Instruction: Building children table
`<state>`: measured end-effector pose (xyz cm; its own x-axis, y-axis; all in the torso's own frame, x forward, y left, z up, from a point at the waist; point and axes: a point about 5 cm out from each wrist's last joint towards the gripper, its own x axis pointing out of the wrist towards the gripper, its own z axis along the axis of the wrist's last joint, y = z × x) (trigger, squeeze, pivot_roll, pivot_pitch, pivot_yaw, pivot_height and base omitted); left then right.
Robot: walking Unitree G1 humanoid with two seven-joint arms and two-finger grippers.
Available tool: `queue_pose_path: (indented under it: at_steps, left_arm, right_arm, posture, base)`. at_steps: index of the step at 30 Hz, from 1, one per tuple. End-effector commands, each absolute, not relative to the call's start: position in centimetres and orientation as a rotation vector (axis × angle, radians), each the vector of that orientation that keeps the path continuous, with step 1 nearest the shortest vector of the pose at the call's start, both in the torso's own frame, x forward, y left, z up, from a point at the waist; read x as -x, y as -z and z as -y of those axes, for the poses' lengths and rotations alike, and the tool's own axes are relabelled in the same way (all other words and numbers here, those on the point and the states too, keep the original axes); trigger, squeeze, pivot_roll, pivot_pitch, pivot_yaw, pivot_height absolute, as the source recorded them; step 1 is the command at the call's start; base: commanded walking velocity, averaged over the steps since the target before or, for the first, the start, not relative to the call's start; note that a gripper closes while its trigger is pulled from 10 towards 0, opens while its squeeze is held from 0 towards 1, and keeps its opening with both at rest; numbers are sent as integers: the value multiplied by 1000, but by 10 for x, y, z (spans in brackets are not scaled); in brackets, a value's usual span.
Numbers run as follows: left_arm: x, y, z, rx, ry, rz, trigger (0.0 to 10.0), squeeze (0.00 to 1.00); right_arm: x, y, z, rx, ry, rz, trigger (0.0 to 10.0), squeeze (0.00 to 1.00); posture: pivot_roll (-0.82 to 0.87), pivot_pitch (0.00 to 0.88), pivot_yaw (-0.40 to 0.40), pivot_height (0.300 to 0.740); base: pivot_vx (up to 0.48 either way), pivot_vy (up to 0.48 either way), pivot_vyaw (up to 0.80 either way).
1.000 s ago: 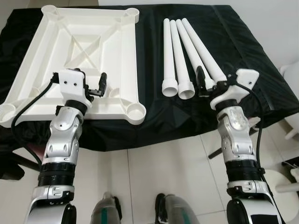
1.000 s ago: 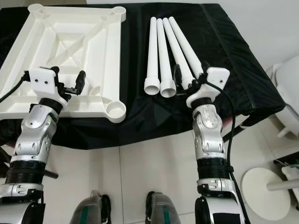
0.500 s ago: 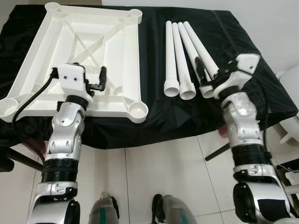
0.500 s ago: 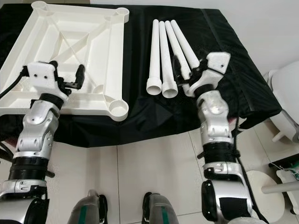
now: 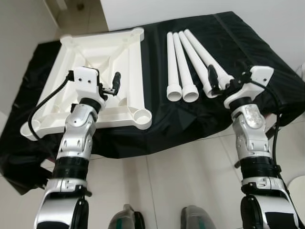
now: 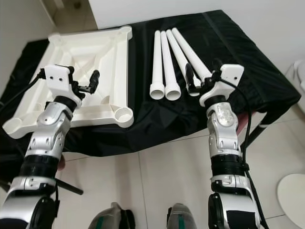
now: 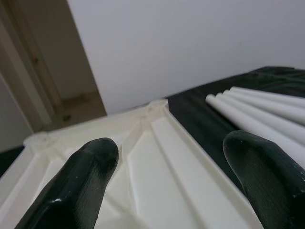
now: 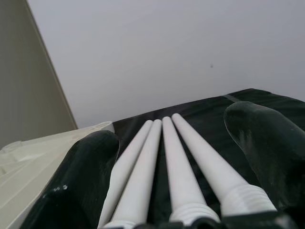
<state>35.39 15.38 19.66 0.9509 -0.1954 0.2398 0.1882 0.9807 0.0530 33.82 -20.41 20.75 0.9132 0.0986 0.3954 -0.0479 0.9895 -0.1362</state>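
While the upturned white plastic tabletop point(image 5: 102, 76) lies beside four white plastic legs point(image 5: 188, 62) on the black cloth point(image 5: 248, 43), our right gripper point(image 5: 213, 82), fingers spread, hovers above the legs; next we must probably close on one. Our left gripper point(image 5: 114, 85) hovers spread above the tabletop.

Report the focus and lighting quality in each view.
Left and right eye views: evenly lit and sharp; the white legs and upturned tabletop stand out against the black cloth. Left wrist view: near fingers soft and dark. Right wrist view: fingers blurred, legs reasonably clear.
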Motion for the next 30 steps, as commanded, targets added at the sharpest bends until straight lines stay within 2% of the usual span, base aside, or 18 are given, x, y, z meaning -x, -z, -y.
queue_pose_path:
  at_steps: [1,8,30]
  left_arm:
    - [-356,-193,-152,-30,206,230,10000,0]
    - [-358,-196,-145,-12,213,239,10000,0]
    - [-363,-200,-147,-12,205,256,10000,0]
  right_arm:
    - [-336,-208,204,133,-68,423,10000,0]
    - [-331,-207,209,132,-52,422,10000,0]
    - [-329,-216,217,170,-48,441,10000,0]
  posture:
    - [-242,0,188,740]
    - [-233,0,181,740]
    - [-202,9,183,740]
  base:
    - [0,0,0]
    - [0,0,0]
    - [0,0,0]
